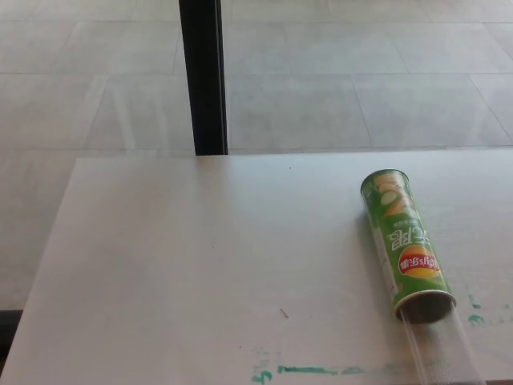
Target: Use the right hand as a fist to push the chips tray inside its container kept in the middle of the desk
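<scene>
One green cardboard chips container (406, 245), cylindrical, lies on its side on the white rectangular worktop (200, 265), toward that worktop's right part, its closed end pointing away and its open mouth facing the near edge. One clear plastic chips tray (441, 349) sticks out of the container's mouth, partly inside it, running on to the worktop's near edge. Green paint smears (317, 370) mark the worktop left of the tray. One black upright post (203, 76) stands beyond the container, on the pale tiled floor (361, 72). Neither robot hand shows, so their state cannot be told.
</scene>
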